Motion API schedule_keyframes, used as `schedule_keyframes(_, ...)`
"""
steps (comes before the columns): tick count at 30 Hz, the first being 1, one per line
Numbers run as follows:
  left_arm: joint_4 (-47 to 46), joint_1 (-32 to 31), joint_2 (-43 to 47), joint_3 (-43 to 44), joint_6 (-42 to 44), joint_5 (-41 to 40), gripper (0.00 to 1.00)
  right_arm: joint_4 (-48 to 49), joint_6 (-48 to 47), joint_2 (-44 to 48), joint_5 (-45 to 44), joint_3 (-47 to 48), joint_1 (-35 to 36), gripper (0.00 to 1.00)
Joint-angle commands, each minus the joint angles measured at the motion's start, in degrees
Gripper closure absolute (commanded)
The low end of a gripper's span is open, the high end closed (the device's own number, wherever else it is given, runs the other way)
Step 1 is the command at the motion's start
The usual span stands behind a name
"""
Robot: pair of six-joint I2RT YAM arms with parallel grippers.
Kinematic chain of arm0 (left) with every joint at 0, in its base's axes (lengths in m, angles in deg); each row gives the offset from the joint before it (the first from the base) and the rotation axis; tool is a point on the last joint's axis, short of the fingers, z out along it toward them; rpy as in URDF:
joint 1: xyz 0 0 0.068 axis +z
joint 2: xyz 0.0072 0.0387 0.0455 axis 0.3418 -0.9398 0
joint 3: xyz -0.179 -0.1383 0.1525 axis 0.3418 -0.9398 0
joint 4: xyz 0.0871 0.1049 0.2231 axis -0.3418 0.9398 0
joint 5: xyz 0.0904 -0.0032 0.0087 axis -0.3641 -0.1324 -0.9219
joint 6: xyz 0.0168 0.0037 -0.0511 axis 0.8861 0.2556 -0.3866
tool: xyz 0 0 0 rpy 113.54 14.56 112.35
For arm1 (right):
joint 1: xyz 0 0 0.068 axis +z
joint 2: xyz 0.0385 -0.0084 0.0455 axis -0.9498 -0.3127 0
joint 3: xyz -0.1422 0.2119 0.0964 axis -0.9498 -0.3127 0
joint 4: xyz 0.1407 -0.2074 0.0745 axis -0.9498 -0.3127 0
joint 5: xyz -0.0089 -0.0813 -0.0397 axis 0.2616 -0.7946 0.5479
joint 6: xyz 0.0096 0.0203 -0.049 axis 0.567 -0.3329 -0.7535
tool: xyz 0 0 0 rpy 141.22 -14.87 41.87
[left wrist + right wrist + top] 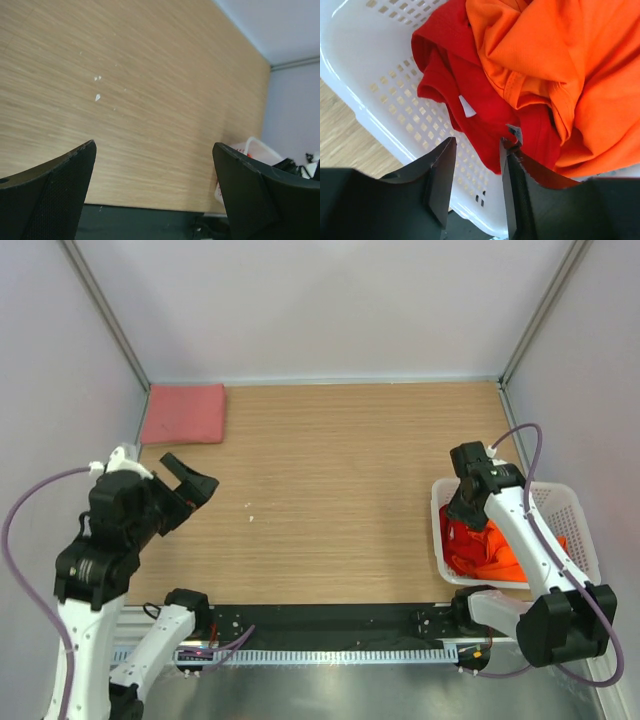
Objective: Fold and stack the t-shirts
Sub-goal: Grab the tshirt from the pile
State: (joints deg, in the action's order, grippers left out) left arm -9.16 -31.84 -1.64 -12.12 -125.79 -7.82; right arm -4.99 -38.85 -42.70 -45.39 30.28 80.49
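A folded salmon pink t-shirt (183, 413) lies at the table's far left corner. A bright red t-shirt (460, 541) and orange t-shirts (506, 561) lie crumpled in the white basket (572, 512) at the right. In the right wrist view the red shirt (470, 80) lies beside the orange cloth (560, 50). My right gripper (462, 514) is partly open and hangs over the basket's left part, its jaws (479, 142) just above the red shirt's edge, holding nothing. My left gripper (190, 483) is open and empty above the table's left side (155, 145).
The wooden table (330, 460) has a few small white specks (97, 96) left of its middle. The lattice basket wall (380, 65) sits right under my right gripper. Grey walls close in the table at the back and both sides.
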Motion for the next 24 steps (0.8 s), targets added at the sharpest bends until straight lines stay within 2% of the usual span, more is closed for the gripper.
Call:
schedule_keyframes(1,6.3,0.3,-7.8,3.2,6.2,6.9,0.00,4.7,-1.1,-1.9,0.5,-1.3,-1.1,0.60)
schedule_keyframes(2,7.4,0.3,-9.0,3.8,8.2,7.6,0.00,5.3,-1.3,-1.9,1.1,-2.0,-1.1,0.69)
schedule_keyframes(4,8.5,0.3,-11.3,5.3,9.8,7.8,0.00,8.4,-1.8,-0.5,4.0,-5.0,-1.1,0.69)
schedule_keyframes(7,7.2,0.2,-10.7,4.4,10.8,10.2,0.00,12.1,-1.7,0.6,6.4,-8.2,-1.0,0.61)
schedule_keyframes(11,6.7,0.1,-10.2,2.5,10.9,12.2,0.00,13.9,-1.5,-1.2,5.1,-10.0,-1.1,0.54)
schedule_keyframes(15,7.0,-0.4,-10.2,2.8,11.1,12.6,0.02,17.1,-2.1,-2.9,3.8,-11.2,-1.1,0.55)
schedule_keyframes(19,7.5,-0.4,-9.9,2.6,11.0,13.5,0.05,15.6,-2.2,-3.8,0.8,-9.5,-1.2,0.73)
schedule_keyframes(20,7.6,-0.4,-9.9,2.3,10.9,13.9,0.06,15.0,-2.3,-3.5,0.0,-9.0,-1.2,0.82)
schedule_keyframes(23,7.6,-0.4,-9.8,1.8,10.0,15.0,0.09,11.8,-2.0,-1.1,-2.2,-5.3,-1.6,0.99)
schedule_keyframes(24,7.8,-0.4,-10.0,1.5,9.7,15.1,0.10,9.0,-1.3,-0.3,-4.5,-3.8,-1.6,0.98)
